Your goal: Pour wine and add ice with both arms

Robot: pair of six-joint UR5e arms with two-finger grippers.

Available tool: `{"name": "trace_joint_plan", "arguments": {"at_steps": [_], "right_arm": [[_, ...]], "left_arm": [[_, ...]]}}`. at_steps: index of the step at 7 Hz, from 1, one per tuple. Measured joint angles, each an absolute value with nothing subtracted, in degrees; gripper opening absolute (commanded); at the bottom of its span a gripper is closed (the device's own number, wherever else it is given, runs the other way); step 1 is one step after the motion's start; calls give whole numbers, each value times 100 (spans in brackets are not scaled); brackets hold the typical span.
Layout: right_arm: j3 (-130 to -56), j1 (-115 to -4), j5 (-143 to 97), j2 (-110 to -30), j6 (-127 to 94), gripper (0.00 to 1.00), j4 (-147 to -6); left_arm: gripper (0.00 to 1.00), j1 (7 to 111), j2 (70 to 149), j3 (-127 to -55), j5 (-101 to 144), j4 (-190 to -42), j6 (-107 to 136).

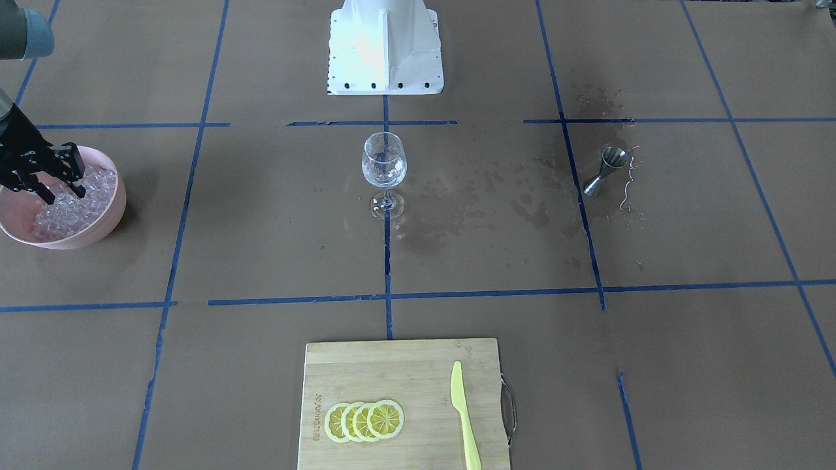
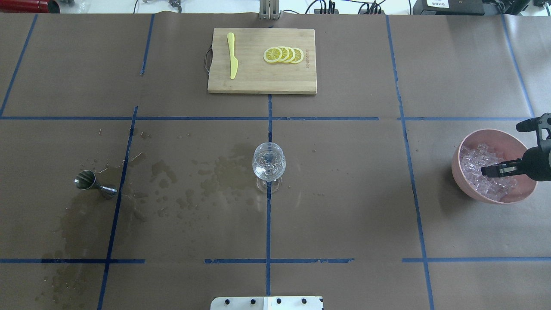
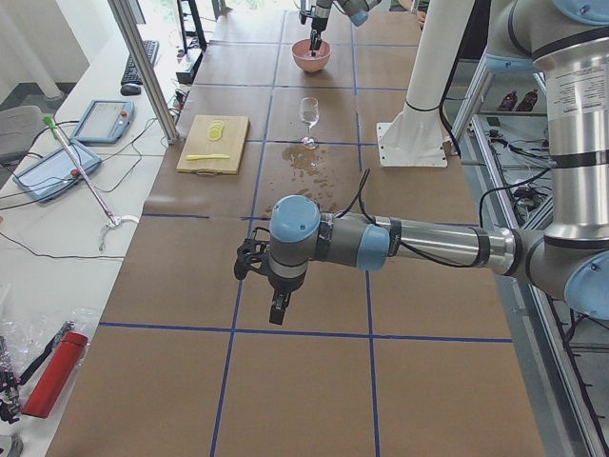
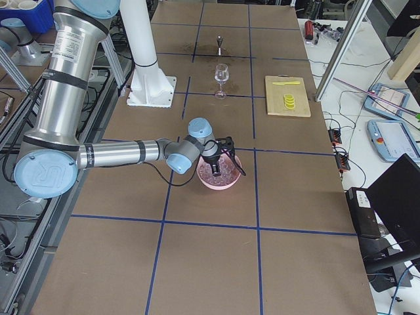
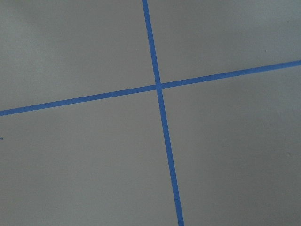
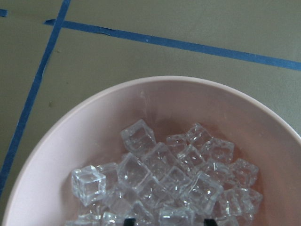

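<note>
The ice [image 6: 160,174], many small clear cubes, fills a pink bowl [image 6: 164,103] at the table's right end [image 2: 457,165]. My right gripper [image 1: 64,190] is open. Its fingers dip into the ice pile, and its fingertips show apart at the bottom edge of the right wrist view. A clear stemmed wine glass [image 2: 268,161] stands upright at the table's middle, far from both grippers. My left gripper [image 3: 275,303] hangs over bare table near the left end. It shows only in the exterior left view, so I cannot tell if it is open or shut.
A steel jigger [image 2: 92,183] stands upright on wet, stained paper left of the glass. A wooden cutting board [image 2: 258,79] at the far edge holds lemon slices [image 2: 284,54] and a yellow knife [image 2: 233,56]. The robot's white base [image 1: 385,49] stands on the near side of the glass.
</note>
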State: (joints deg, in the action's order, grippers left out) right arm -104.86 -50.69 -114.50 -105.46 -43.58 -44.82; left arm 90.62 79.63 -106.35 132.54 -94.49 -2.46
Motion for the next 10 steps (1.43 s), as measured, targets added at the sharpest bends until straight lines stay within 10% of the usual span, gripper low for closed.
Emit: {"name": "trace_joint_plan", "arguments": {"at_steps": [3, 10], "right_arm": [[-10409, -5040, -11402, -10539, -4323, 0, -4482], [-11546, -5434, -11698, -10508, -4298, 0, -4967]], "left_arm": [[100, 9063, 7963, -10635, 13254, -9448, -252], [100, 9068, 7963, -10626, 13254, -9448, -255]]}}
